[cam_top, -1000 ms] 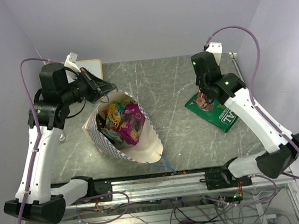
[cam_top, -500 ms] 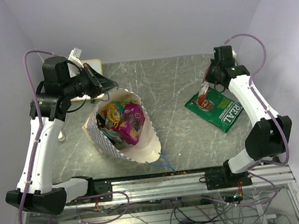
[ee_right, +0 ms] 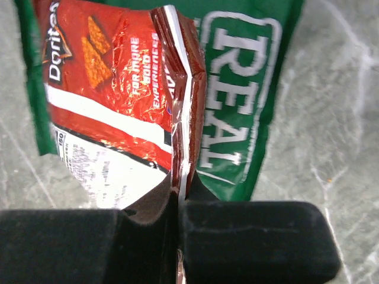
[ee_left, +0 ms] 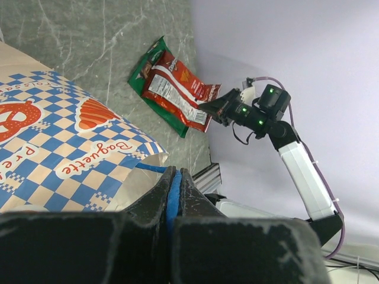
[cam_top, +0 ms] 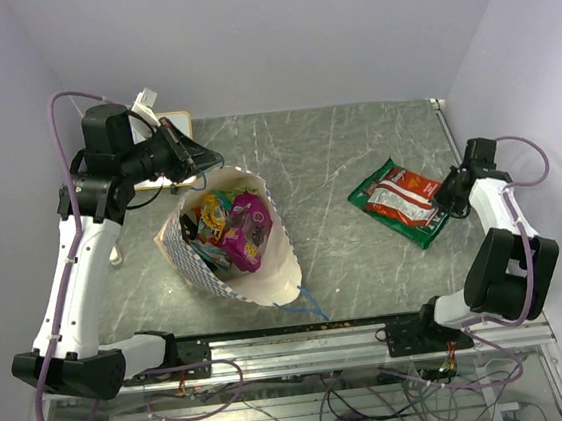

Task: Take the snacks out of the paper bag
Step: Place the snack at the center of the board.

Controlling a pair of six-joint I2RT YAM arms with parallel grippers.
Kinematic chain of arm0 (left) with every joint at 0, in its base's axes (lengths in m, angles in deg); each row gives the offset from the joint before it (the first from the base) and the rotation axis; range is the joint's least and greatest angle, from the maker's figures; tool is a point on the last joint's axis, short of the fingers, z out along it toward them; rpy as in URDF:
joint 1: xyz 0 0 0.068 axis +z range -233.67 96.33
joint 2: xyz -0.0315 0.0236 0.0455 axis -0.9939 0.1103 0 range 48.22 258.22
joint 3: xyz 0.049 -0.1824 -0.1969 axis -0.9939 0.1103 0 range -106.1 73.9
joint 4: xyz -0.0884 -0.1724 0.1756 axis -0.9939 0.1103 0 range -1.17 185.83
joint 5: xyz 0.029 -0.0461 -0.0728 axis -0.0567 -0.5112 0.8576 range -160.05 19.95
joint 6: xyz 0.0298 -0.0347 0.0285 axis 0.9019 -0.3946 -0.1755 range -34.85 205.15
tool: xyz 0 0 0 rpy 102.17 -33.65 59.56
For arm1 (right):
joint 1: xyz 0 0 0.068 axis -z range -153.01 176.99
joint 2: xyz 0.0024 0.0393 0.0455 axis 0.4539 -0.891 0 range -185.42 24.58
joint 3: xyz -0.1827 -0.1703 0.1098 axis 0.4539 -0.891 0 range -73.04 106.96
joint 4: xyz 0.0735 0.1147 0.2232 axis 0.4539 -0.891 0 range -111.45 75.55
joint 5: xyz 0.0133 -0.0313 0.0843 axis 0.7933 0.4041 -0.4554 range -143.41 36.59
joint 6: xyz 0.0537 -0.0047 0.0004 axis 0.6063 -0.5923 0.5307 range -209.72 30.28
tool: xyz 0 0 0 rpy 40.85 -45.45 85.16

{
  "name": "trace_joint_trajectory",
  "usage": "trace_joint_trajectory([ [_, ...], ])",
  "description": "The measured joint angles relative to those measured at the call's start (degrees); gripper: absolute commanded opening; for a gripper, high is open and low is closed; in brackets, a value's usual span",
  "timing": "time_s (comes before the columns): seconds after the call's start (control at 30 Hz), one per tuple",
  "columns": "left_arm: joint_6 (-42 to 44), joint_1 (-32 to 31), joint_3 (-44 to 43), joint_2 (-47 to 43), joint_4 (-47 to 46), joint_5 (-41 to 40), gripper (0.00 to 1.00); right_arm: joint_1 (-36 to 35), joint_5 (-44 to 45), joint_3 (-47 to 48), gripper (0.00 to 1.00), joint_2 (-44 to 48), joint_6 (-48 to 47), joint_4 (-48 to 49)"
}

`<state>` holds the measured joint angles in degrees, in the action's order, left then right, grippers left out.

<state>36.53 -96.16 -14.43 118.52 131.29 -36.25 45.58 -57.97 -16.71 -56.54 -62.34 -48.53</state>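
The paper bag [cam_top: 272, 272] lies open at the left, checkered band [ee_left: 59, 136] outward. My left gripper [cam_top: 211, 163] holds its rim up, shut on the blue cord handle [ee_left: 151, 168] between the fingertips [ee_left: 173, 171]. Inside are several snacks, among them a purple packet [cam_top: 248, 229]. At the right a red chip packet [cam_top: 405, 197] lies across the green chip bag [cam_top: 430, 228]. My right gripper [cam_top: 448, 201] is shut on the red packet's [ee_right: 106, 89] end seam, low over the green bag [ee_right: 237, 89].
A small whiteboard [cam_top: 179, 121] sits at the back left behind the left arm. The table's right edge and the wall are close beside the right gripper. A metal rail [cam_top: 305, 344] runs along the front edge.
The right arm has swung out to the right and down, pulling the red packet flat over the green bag. The left arm has barely moved and keeps the handle.
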Motion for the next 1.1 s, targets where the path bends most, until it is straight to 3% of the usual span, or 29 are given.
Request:
trace_joint_trajectory([
  [0.23,0.22,0.00,0.00,0.00,0.00,0.17,0.07,2.62,-1.84,-3.34,0.03,-0.52,-4.48,1.40],
  [0.57,0.26,0.00,0.02,-1.03,0.44,0.20,0.07,2.58,-12.66,-3.08,0.07,-6.14,-4.39,9.35],
  [0.73,0.22,0.00,0.90,-2.19,0.59,0.17,0.07,2.47,-10.58,-2.56,0.30,-6.58,-4.22,9.38],
  [0.87,0.20,0.00,1.60,-3.04,0.72,0.15,0.07,2.45,-5.68,-2.43,0.64,-6.12,-4.74,7.04],
  [1.1,-0.28,0.00,3.17,-4.70,0.66,0.11,0.07,3.50,3.21,-4.72,0.71,0.85,-3.80,1.46],
])
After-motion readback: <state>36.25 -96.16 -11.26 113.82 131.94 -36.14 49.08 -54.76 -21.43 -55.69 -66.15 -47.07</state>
